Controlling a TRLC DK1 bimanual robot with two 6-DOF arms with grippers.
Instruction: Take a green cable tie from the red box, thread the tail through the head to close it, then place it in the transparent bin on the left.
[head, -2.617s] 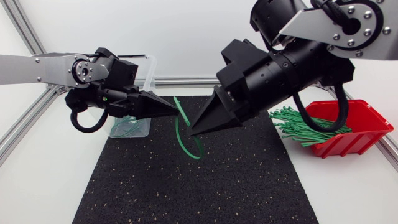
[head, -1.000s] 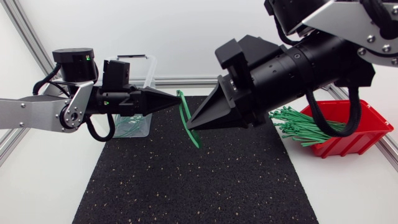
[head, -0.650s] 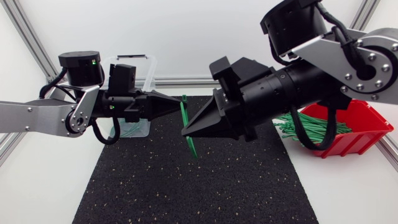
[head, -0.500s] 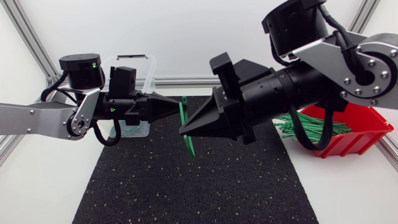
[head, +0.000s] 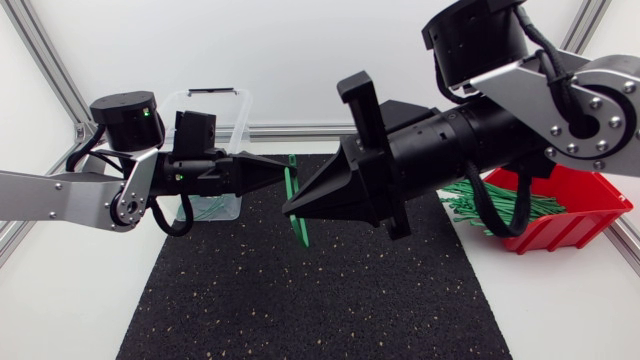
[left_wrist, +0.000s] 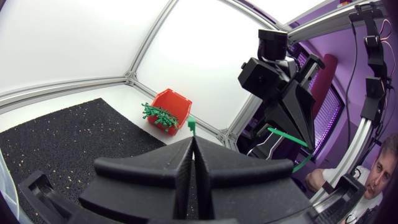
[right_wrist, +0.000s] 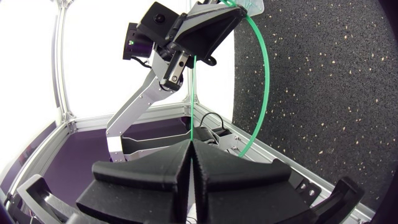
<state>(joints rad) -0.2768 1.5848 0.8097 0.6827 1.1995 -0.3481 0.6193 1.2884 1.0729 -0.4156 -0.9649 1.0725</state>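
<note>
1. Over the last 2.6 s the green cable tie (head: 301, 228) goes from a wide, drooping loop to a narrow band seen almost edge-on. It hangs in the air above the back half of the black mat (head: 300, 300), about midway between the table's left and right edges.
2. The left tool (head: 282, 172) and the right tool (head: 287, 207) draw closer together, and their tips now almost meet. The right arm has also rolled about its own axis.
3. The left tool's fingers are pressed together, clamped on the tie, whose head pokes out just past their tips.
4. The right tool's fingers are likewise closed on the strap, which runs straight out from between them towards the left tool.
5. The loop held between the tools suggests the threading step is in hand or nearly done, but I cannot see whether the tail sits in the head.
6. Placement is not yet done. The transparent bin (head: 212, 91) waits towards the table's back left corner, behind the left arm, and the red box (head: 590, 225) sits by the right edge.
</note>
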